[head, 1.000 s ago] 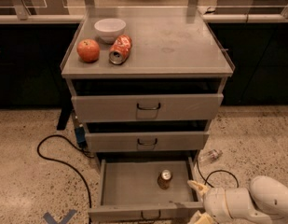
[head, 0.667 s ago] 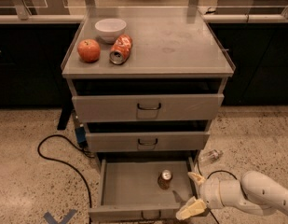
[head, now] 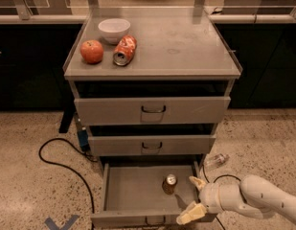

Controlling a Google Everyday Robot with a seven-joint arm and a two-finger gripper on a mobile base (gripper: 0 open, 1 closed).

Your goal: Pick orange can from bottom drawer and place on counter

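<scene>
The orange can (head: 169,184) stands upright in the open bottom drawer (head: 133,191), toward its right side. The gripper (head: 193,198) hovers just right of it at the drawer's near right corner, fingers spread wide, apart from the can. A good grasp would slide left at mid-can height, bracket the body evenly, then close gently before lifting toward the counter (head: 186,47).

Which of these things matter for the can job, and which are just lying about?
For the job: orange can, upright in the open bottom drawer; counter; gripper, open, at the drawer's right side, apart from the can.
Lying about: apple, white bowl and dented can on the counter; black cable on the floor.
</scene>
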